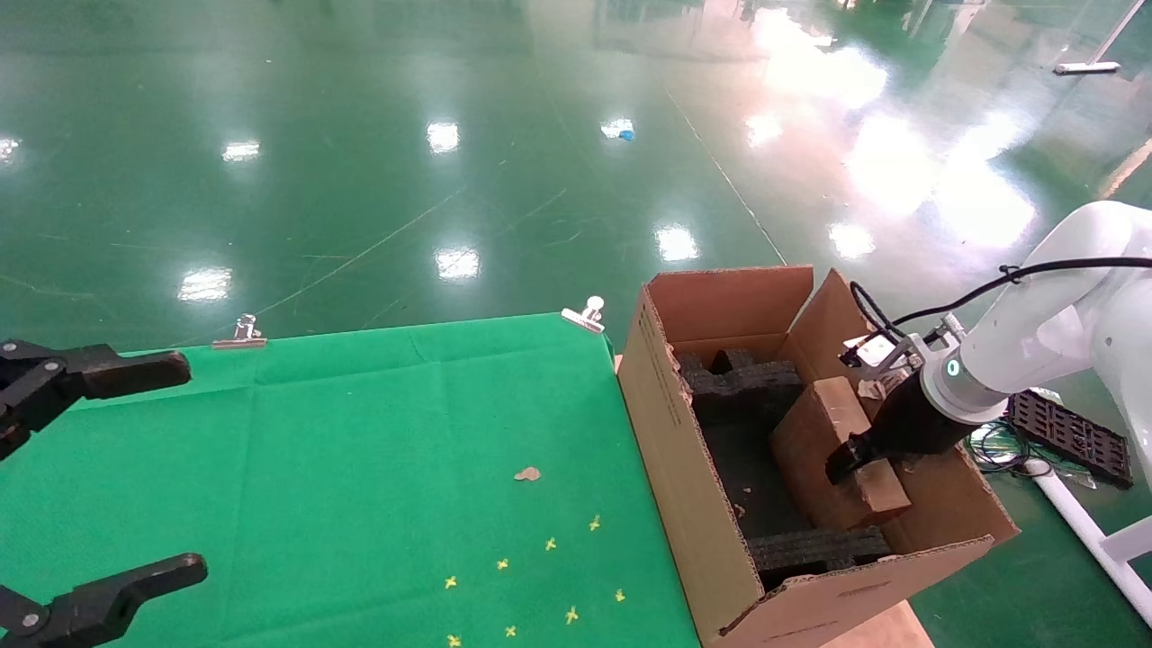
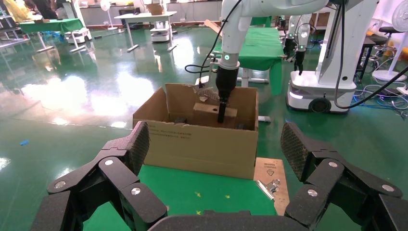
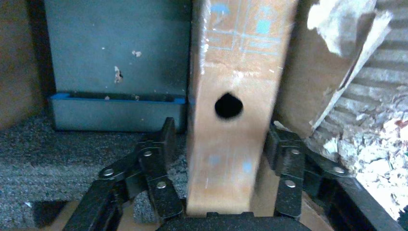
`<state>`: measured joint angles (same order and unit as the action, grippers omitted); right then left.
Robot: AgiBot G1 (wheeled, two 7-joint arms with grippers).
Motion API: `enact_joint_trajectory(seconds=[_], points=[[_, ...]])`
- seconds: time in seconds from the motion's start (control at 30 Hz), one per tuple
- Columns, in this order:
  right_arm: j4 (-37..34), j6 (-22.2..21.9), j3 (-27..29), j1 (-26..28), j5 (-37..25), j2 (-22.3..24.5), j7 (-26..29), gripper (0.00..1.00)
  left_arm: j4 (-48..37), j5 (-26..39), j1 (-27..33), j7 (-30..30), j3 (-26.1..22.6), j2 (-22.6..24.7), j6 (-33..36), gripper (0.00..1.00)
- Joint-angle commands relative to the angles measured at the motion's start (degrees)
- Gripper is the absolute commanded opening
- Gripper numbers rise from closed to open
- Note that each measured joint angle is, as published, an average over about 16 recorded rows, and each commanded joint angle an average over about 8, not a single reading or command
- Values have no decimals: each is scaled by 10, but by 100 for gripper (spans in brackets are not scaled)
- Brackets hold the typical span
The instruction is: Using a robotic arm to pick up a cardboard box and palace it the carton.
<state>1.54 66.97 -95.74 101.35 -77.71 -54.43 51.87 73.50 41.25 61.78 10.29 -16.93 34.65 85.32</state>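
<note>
The carton [image 1: 684,468] stands at the right edge of the green table, flaps up, with black foam blocks [image 1: 742,382] inside. The slim taped cardboard box [image 1: 823,432] leans tilted inside it. My right gripper [image 1: 850,463], on the white robotic arm [image 1: 1053,324], reaches into the carton at the box's upper end. In the right wrist view the fingers [image 3: 166,144] straddle the box [image 3: 231,72], which shows its round hole; one finger stands clear of it, so the gripper [image 3: 219,137] is open. My left gripper [image 1: 193,466] is open and empty at the table's left, facing the carton [image 2: 202,144].
Binder clips [image 1: 240,333] [image 1: 585,313] hold the green cloth at the far edge. Yellow cross marks [image 1: 549,544] and a brown scrap [image 1: 526,473] lie on the cloth. A black tray [image 1: 1071,436] lies on the floor to the right. A wooden board [image 2: 270,173] sticks out beside the carton.
</note>
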Motion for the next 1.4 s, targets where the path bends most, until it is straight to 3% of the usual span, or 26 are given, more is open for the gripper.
enact_joint_trajectory(seconds=[0.03,0.47,0.83,1.03,1.23,1.4], points=[[-2,0,0,2,0,-1,-1,100,0,0,0,0,0,0,0,100],[-2,10,6,28,8,1,-18,100,0,0,0,0,0,0,0,100],[26,35,31,174,39,31,-92,100,0,-1,0,0,-1,0,0,100],[63,11,59,228,75,67,-156,100,0,-1,0,-1,-1,0,0,100],[103,-4,97,231,105,95,-194,100,0,-1,0,-1,-1,0,-1,100],[150,10,150,186,125,104,-212,100,-1,-1,0,-1,-1,0,0,100]])
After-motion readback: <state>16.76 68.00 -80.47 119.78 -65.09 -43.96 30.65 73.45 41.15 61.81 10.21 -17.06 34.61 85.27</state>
